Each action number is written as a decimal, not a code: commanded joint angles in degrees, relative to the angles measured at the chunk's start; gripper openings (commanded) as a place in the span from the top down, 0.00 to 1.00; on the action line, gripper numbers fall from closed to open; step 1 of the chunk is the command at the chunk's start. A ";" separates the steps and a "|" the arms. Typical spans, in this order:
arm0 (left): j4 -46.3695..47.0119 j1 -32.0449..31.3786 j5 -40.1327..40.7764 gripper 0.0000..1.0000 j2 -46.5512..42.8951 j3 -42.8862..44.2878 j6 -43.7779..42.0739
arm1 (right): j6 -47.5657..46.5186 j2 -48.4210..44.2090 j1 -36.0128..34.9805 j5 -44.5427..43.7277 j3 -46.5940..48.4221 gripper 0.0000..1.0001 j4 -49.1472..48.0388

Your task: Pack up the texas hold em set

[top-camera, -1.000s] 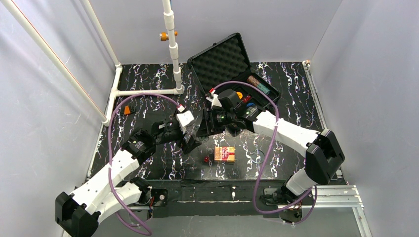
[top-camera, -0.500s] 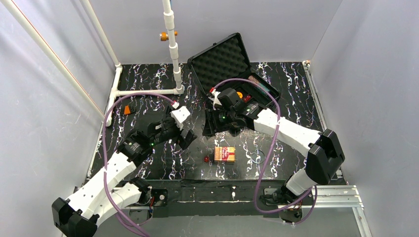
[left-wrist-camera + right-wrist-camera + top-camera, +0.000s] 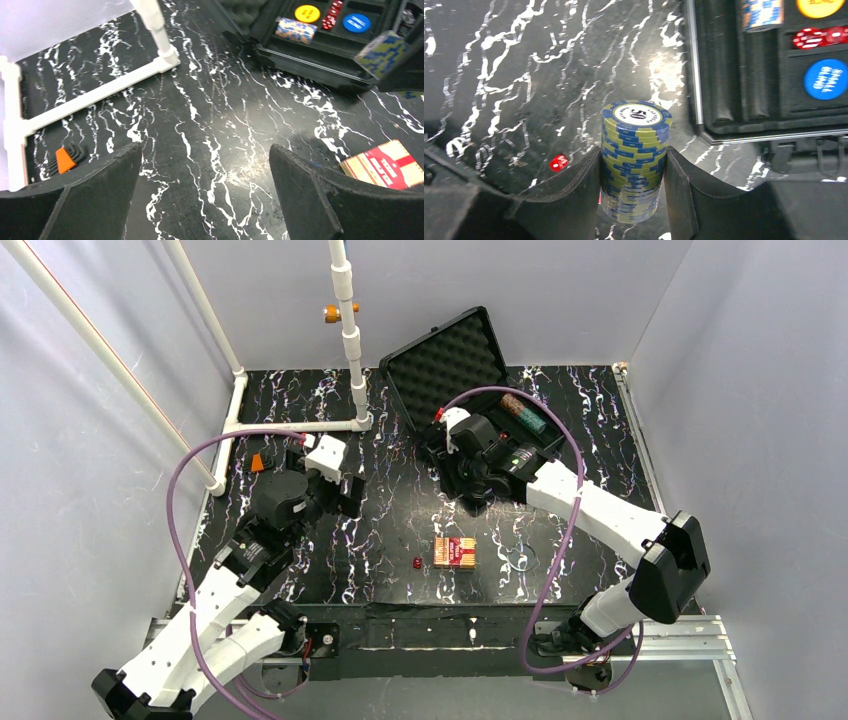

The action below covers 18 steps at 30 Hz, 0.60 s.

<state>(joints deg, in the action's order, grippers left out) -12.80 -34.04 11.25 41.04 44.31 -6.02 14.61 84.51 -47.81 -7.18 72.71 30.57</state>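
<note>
We see the right end effector (image 3: 633, 172) clamped on a blue-and-yellow chip stack (image 3: 635, 145), just beside the open black case (image 3: 445, 365), which sits toward the far edge of the worktop (image 3: 600, 420). Our left end effector (image 3: 205, 167) is spread wide, empty, nearer the left edge. The card box (image 3: 455, 553) lies toward the near edge.

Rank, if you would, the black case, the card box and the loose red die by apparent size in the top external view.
1. black case, by far the largest
2. card box
3. red die, a tiny dot beside it
</note>
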 commanded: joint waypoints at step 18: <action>1.70 -0.15 11.37 0.02 -2.06 -0.95 -0.14 | -20.81 9.57 4.87 -8.48 9.14 0.99 -6.96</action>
<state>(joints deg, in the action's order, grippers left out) -11.77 -34.04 22.09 39.27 43.59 -5.61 -1.80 91.31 -44.31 -15.81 75.94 28.49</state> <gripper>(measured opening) 0.983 0.523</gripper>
